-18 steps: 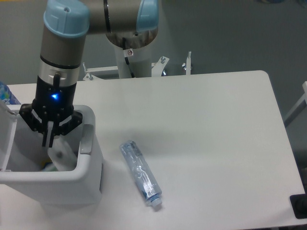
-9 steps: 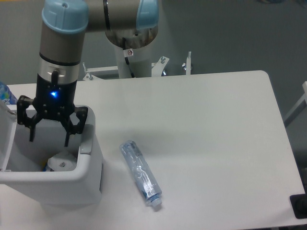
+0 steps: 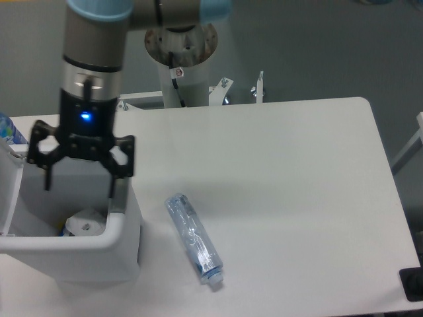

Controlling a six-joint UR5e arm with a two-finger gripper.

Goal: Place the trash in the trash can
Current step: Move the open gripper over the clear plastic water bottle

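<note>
While my gripper (image 3: 79,188) hangs above the white trash can (image 3: 122,238) with its fingers spread wide and empty, I see the crushed clear plastic bottle (image 3: 193,240) nearest the camera, lying flat on the white table (image 3: 284,172) just right of the can, cap end toward me. Inside the can, at its near wall, sits the white paper packet (image 3: 84,223). Beyond, a blue light glows on the arm's wrist (image 3: 86,117), and a blue-labelled bottle (image 3: 8,129) pokes in at the far left edge.

Trash can (image 3: 122,231) cut off at left edge.
</note>
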